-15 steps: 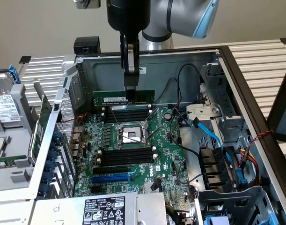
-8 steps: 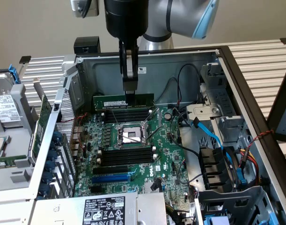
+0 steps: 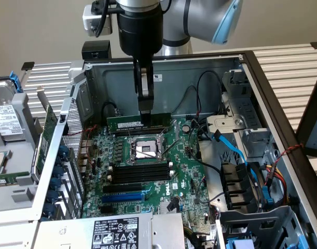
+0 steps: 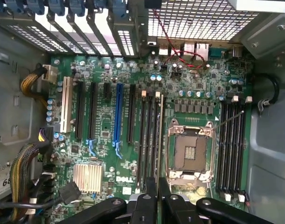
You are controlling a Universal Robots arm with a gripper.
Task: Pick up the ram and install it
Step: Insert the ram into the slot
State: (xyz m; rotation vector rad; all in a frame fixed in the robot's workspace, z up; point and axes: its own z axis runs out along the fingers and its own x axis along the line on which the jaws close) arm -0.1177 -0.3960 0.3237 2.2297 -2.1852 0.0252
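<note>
1. Found the ram [image 3: 124,121] pinched a little off its middle by the claw [image 3: 144,115], standing on its long edge and level, label strip facing the exterior view.
2. Placed it, in the exterior view, just past the processor socket [image 3: 146,150], drawn across the black memory slots [image 3: 128,130] on the socket's far side, toward the back wall of the case [image 3: 200,67].
3. Saw it from the wrist as a thin pale strip [image 4: 159,135] seen edge-on. It ran along the edge of the socket [image 4: 191,151] that faces the blue slot [image 4: 117,112].
4. Could not tell how high it sat over the board [image 3: 184,171], nor which slot lay under it, nor whether it touched any slot.
5. Read the claw [image 4: 158,186] as narrow, its two dark fingers [image 4: 149,200] closed on the ram with no gap showing on either side.
6. Counted a second bank of bare black slots [image 3: 137,174] on the socket's near side in the exterior view. The blue slot [image 3: 123,197] lay just beyond that bank, farther from the socket.
7. Noted a ribbed silver heat sink [image 4: 87,177] past the blue slot, well apart from the socket.
8. Noted a blue cable [image 3: 233,148] curving down well away from the socket, toward the exterior view's right.
9. Noted an upright green card [image 3: 49,135] outside the case wall, well away from the socket toward the exterior view's left.
</note>
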